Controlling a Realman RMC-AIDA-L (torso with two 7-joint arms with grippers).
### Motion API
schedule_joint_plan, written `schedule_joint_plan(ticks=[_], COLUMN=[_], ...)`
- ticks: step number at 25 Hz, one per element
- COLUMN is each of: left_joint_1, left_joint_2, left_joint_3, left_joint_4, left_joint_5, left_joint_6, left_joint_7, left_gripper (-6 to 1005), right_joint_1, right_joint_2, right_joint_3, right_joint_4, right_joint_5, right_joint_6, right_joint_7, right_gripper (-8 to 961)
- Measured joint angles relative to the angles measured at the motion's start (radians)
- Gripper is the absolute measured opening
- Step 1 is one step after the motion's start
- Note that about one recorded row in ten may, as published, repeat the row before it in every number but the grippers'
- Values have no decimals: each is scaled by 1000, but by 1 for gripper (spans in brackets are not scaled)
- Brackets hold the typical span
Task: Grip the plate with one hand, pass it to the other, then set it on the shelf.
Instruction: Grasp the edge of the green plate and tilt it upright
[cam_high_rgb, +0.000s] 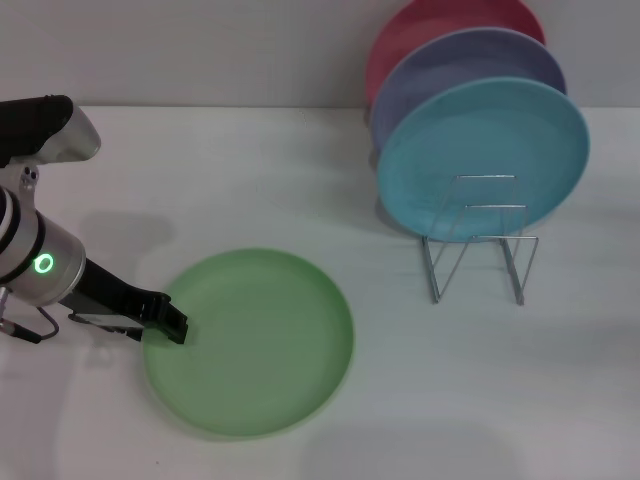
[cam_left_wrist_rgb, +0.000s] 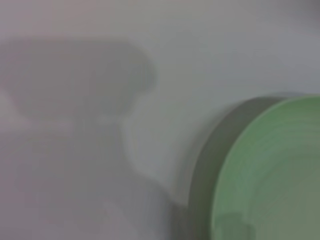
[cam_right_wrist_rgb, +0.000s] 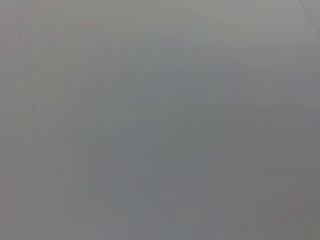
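The table (cam_high_rgb: 300, 170) holds the green plate (cam_high_rgb: 255, 340) lying flat near its front, well apart from the rack (cam_high_rgb: 478, 240), where blue (cam_high_rgb: 480, 155), lavender (cam_high_rgb: 470, 60) and red (cam_high_rgb: 430, 25) plates stand. The left gripper (cam_high_rgb: 165, 322) is at the green plate's left rim; whether its jaws grip it cannot be told.

Green plate (cam_high_rgb: 255, 345): round, shallow, matte light green; lying flat on the white table, face up, near the front left; in the left wrist view only an arc of its edge (cam_left_wrist_rgb: 270, 170) shows, casting a shadow on the table. Rack (cam_high_rgb: 478, 250): small silver wire frame, thin upright loops, V-shaped struts; stands upright to the back right, well apart from the green plate; its front slots are free, with other plates standing on edge behind.
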Motion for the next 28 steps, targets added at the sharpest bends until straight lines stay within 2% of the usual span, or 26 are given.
schedule_joint_plan(ticks=[6, 17, 28], left_joint_1=[-2, -15, -26], left_joint_2=[0, 1, -1], left_joint_3=[7, 11, 12], left_joint_4=[-3, -21, -40], left_joint_5=[1, 24, 29], left_joint_6=[4, 8, 10], left_joint_7=[0, -2, 0], left_gripper=[523, 265, 245], right_joint_1=[0, 1, 2], right_joint_2=[0, -3, -3], right_joint_3=[0, 0, 0], right_joint_4=[-1, -2, -2], right_joint_5=[0, 0, 0], right_joint_6=[0, 0, 0], right_joint_7=[0, 3, 4], right_gripper=[651, 650, 650])
